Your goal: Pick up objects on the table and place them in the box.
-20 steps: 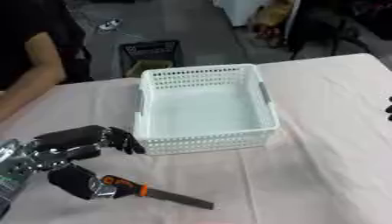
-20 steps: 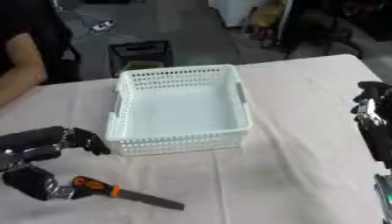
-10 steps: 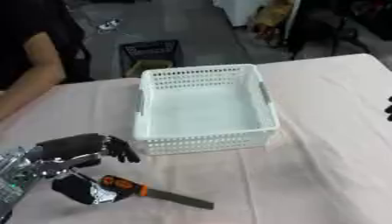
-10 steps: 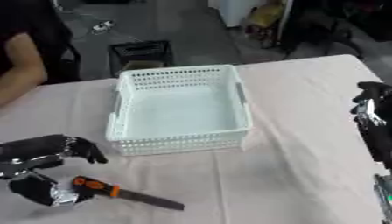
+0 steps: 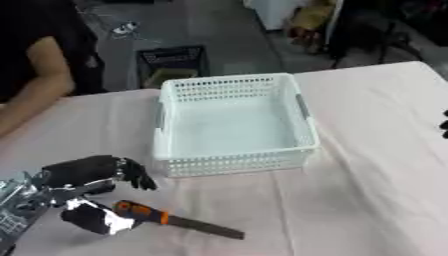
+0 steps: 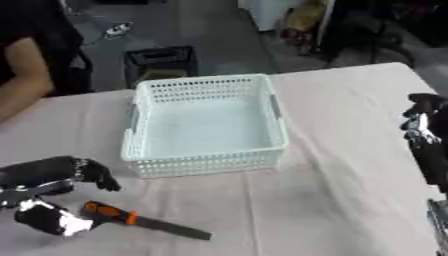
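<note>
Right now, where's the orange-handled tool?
The orange-handled tool lies flat on the table's near left part, just in front of the white basket, its handle end by the left hand.

Two views, one stereo head camera, looking down and forward over table [image 5: 367,165] from robot's own seat. Both upright, not mirrored, mid-range. Shared field: white basket [image 5: 232,125] near centre, left robot hand [image 5: 87,192] at 8 o'clock, orange-handled file [image 5: 175,225] at 7 o'clock, floor and dark crate [image 6: 159,60] beyond far edge at 12 o'clock. Right eye view shifted rightward: right robot hand [image 6: 424,135] shows at 3 o'clock.
</note>
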Robot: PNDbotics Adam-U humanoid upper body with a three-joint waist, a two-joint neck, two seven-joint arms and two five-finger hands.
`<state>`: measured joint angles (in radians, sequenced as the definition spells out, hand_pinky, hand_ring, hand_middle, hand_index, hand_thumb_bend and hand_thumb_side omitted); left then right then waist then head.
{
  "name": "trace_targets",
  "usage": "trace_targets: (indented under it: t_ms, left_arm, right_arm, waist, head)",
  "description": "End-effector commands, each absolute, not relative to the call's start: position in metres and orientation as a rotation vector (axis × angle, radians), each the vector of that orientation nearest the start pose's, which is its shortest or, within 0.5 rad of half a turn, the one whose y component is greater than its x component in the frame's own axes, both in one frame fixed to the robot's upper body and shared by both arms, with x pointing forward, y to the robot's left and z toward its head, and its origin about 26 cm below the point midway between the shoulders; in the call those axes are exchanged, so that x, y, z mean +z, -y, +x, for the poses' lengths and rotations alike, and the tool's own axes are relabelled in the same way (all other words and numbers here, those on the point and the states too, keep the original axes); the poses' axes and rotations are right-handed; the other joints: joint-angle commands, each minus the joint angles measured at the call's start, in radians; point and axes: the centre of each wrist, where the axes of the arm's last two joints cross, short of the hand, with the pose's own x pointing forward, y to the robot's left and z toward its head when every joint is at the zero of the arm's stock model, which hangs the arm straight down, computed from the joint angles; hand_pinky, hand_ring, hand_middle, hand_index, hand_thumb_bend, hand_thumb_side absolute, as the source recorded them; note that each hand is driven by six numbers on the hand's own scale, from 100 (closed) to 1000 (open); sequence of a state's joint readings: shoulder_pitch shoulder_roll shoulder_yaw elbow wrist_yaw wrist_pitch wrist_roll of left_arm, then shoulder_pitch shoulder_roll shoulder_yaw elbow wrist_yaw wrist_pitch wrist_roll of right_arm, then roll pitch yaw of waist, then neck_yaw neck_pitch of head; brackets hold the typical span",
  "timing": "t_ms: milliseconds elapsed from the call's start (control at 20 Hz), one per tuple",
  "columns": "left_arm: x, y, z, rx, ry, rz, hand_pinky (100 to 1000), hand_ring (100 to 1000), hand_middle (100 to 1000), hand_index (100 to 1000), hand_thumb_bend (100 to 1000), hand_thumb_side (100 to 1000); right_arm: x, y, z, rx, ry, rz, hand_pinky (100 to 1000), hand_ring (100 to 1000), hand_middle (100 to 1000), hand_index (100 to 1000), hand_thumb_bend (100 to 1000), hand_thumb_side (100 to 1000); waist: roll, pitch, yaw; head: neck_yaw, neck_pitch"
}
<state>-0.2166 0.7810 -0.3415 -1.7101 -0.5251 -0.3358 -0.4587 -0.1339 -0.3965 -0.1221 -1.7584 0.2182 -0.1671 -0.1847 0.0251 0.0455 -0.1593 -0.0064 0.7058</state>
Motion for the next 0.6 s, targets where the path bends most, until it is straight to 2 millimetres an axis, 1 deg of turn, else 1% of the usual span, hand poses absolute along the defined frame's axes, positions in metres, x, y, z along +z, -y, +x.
trace_targets:
  t_ms: [50, 350, 600]
  left_arm:
    - [0.116, -0.316, 0.308, -1.87, 1.444, 0.406, 667, 626, 635, 800, 377, 517]
    - [0.109, -0.315, 0.308, -1.874, 1.427, 0.387, 666, 621, 628, 797, 367, 520]
    - [0.106, -0.314, 0.308, -1.871, 1.424, 0.38, 664, 617, 620, 792, 356, 519]
  right_arm:
    - [0.125, 0.343, 0.302, 0.303, 2.088, -0.683, 342, 425, 480, 721, 100, 693]
    - [0.125, 0.342, 0.302, 0.304, 2.088, -0.68, 342, 425, 480, 721, 100, 693]
    - [0.125, 0.342, 0.302, 0.303, 2.088, -0.679, 342, 425, 480, 721, 100, 694]
  waist:
    - [-0.002, -0.008, -0.001]
    - [-0.002, -0.008, -0.001]
    - [-0.003, -0.008, -0.002]
  head:
    - [0.0, -0.005]
    - [0.001, -0.002]
    - [0.003, 0.01]
